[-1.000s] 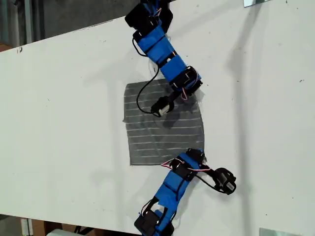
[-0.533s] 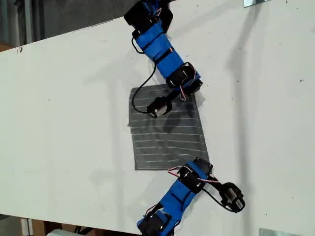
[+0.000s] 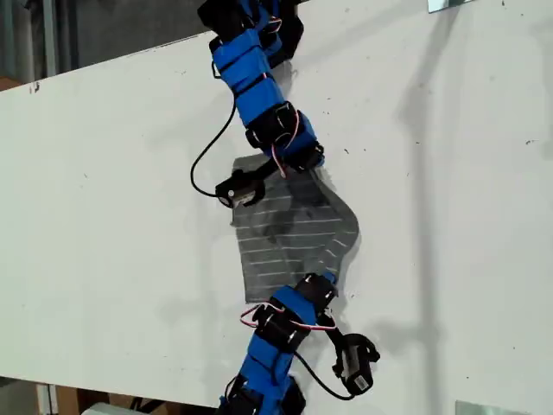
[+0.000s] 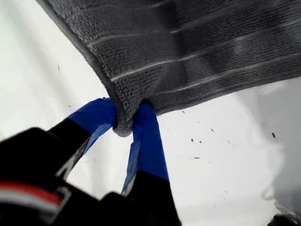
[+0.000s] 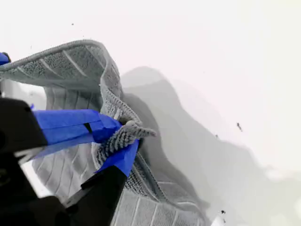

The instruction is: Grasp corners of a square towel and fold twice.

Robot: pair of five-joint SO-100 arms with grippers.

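The grey striped towel [image 3: 285,233] lies on the white table [image 3: 449,216], with its edge on the exterior view's right lifted and bowed. My first gripper [image 3: 327,278] belongs to the arm at the bottom of the exterior view. It is shut on one rounded corner [image 4: 123,127], and the towel [image 4: 211,47] stretches away from its blue fingers [image 4: 146,141]. My second gripper [image 3: 304,167], on the arm at the top of the exterior view, is shut on another corner [image 5: 129,132]. That pinched corner curls over the striped towel [image 5: 61,165] lying underneath.
The table's far edge [image 3: 112,60] runs along the exterior view's upper left, with dark floor beyond it. Metal brackets sit at the top right [image 3: 449,4] and bottom right [image 3: 492,406] of that view. Black wrist cameras on cables hang beside each arm [image 3: 238,186] [image 3: 356,367].
Both arms have swung toward the exterior view's left with their corners held. The towel lay flat before. Its right edge is now raised and bunched over the rest.
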